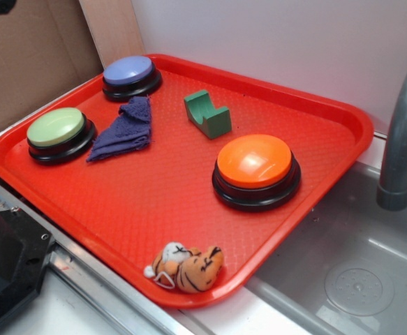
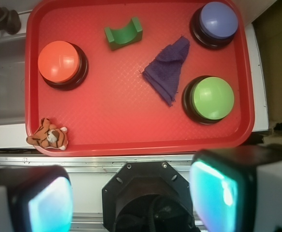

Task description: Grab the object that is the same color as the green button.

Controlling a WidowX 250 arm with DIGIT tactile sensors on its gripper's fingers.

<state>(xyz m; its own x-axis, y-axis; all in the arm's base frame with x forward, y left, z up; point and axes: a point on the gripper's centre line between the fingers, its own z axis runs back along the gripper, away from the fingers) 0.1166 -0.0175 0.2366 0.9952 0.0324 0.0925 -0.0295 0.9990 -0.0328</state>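
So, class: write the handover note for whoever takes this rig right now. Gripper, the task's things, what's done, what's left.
Gripper: open, empty, held high over the near edge of the red tray.
Green block: at the tray's far side, between the orange button and the blue-lavender button, untouched.
Green button: beside the purple cloth.
Done: nothing.
Left: reach, descend, grasp the block.

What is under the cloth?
The cloth lies flat on the bare red tray, between the green button and blue button. No bulge shows, but whatever its folds cover is hidden.
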